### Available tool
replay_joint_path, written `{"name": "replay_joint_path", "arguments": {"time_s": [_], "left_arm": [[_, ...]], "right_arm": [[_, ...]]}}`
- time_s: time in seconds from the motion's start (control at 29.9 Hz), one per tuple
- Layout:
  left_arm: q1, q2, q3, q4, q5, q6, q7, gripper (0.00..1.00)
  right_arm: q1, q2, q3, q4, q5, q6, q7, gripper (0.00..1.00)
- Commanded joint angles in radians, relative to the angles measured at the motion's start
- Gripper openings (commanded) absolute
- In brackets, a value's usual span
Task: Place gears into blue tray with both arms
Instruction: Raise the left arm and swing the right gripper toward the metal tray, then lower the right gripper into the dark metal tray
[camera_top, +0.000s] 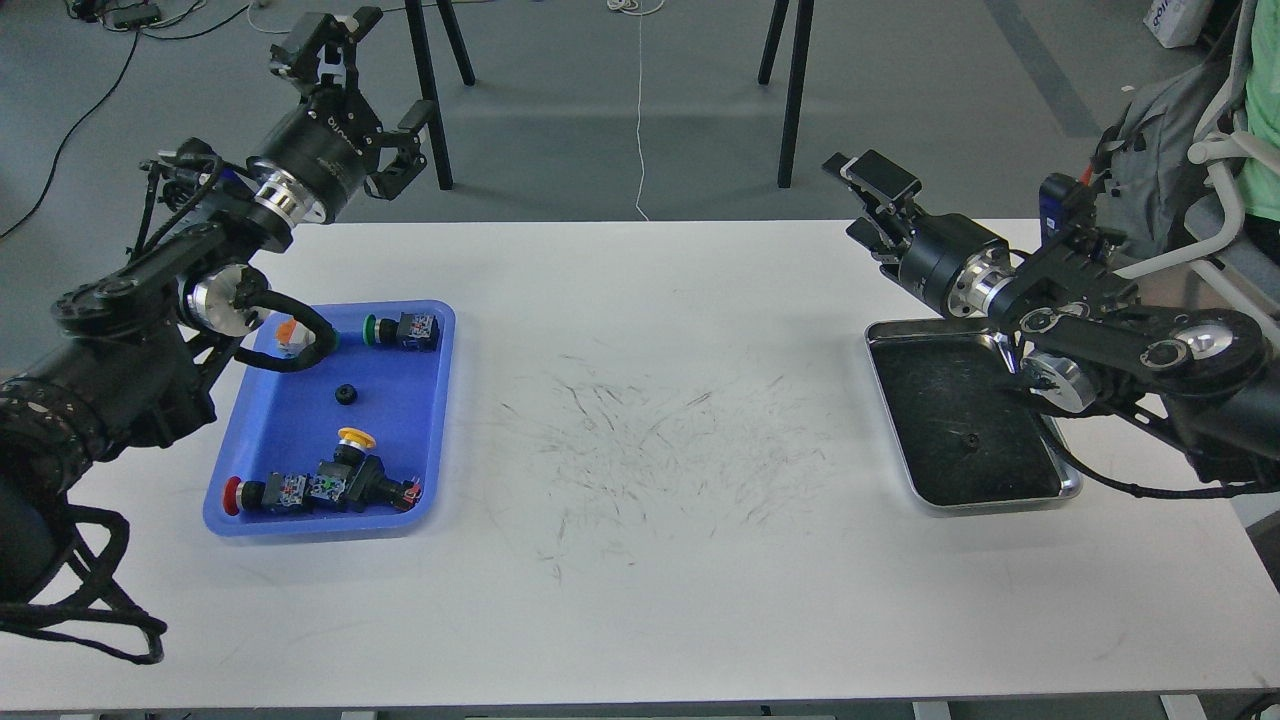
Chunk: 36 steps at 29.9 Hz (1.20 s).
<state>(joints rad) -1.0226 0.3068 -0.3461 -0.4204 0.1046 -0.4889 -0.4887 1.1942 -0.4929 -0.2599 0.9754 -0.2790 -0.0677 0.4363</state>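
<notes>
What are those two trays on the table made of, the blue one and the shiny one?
The blue tray looks like moulded plastic: even bright colour, soft sheen, rounded corners. The steel tray looks like polished metal, probably steel: its rim is silvery and mirror-bright. Its bottom is dark and matt, perhaps a liner; I cannot tell.

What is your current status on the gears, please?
Left gripper open, right gripper open. One gear in blue tray, one in steel tray. Nothing blocking.
</notes>
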Motion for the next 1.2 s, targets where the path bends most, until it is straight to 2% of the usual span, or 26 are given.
{"name": "replay_joint_path", "arguments": {"time_s": [0.0, 0.23, 0.54, 0.87, 0.94, 1.17], "left_arm": [[-0.001, -0.029, 0.002, 0.037, -0.002, 0.0, 0.0, 1.0], [-0.007, -0.077, 0.001, 0.087, -0.002, 0.0, 0.0, 1.0], [-0.011, -0.109, 0.013, 0.087, 0.017, 0.0, 0.0, 1.0], [-0.025, -0.149, 0.047, 0.095, 0.027, 0.0, 0.0, 1.0], [-0.025, -0.153, 0.047, 0.095, 0.029, 0.0, 0.0, 1.0], [-0.021, -0.167, 0.053, 0.098, 0.029, 0.0, 0.0, 1.0]], "right_arm": [[0.109, -0.048, -0.152, 0.051, -0.011, 0.049, -0.001, 0.98], [0.269, -0.065, -0.436, 0.066, -0.115, 0.147, 0.013, 0.98], [0.306, -0.151, -0.446, 0.055, -0.655, 0.166, 0.016, 0.98], [0.271, -0.158, -0.452, 0.06, -0.897, 0.171, 0.032, 0.98], [0.268, -0.159, -0.453, 0.062, -0.977, 0.169, 0.052, 0.98], [0.252, -0.174, -0.472, 0.055, -1.19, 0.171, 0.052, 0.98]]}}
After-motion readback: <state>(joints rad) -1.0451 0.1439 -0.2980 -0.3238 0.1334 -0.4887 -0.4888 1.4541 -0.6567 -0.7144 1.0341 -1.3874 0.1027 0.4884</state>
